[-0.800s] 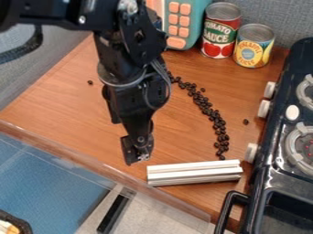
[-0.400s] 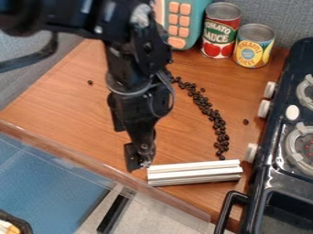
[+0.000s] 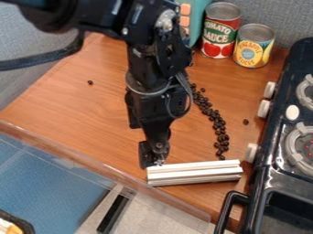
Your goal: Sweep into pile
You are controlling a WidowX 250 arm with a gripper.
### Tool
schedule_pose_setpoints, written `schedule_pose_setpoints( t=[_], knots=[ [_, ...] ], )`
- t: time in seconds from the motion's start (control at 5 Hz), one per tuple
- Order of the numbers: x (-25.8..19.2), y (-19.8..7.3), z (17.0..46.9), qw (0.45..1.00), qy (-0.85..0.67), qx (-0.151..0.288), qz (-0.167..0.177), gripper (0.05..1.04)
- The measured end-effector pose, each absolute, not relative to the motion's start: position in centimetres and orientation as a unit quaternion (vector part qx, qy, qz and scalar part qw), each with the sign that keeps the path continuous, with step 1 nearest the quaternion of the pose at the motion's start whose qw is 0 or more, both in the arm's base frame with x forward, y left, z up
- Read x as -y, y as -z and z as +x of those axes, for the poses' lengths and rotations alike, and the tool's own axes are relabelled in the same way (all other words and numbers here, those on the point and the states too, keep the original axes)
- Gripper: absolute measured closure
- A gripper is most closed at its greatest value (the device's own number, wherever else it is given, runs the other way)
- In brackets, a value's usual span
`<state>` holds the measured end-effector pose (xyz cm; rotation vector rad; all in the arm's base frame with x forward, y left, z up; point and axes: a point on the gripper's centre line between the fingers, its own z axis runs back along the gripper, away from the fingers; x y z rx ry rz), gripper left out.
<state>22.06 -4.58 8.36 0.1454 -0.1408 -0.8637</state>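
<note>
The black gripper (image 3: pixel 154 157) hangs down near the front of the wooden table, at the left end of the pale ribbed bar (image 3: pixel 194 172); whether they touch I cannot tell. That bar lies flat by the table's front edge, long side running left to right. Small dark beans (image 3: pixel 217 121) form a curved line from behind the arm down to just behind the bar's right part. One stray bean (image 3: pixel 90 82) lies at the left, and another bean (image 3: pixel 245 122) lies right of the line, by the stove. The arm covers the line's far end.
A black toy stove (image 3: pixel 269 160) with white knobs borders the table's right side. At the back stand a red can (image 3: pixel 220 32), a yellow can (image 3: pixel 254 45) and a teal toy (image 3: pixel 199 18) with orange buttons. A clear ledge (image 3: pixel 98 164) runs along the front edge.
The arm and gripper have moved right and slightly toward the front, up to the bar's left end. The arm now covers more of the bean line's far part. Bar and beans are unmoved.
</note>
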Motion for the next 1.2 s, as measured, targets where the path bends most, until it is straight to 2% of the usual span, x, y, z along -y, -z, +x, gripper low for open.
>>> schedule_pose_setpoints(
  t=[0.8,1.2],
  knots=[
    [5.7,-5.1,23.4,0.899,0.432,0.034,0.055,0.083],
    [6.9,-4.0,23.6,0.899,0.434,0.040,0.045,0.083]
  ],
)
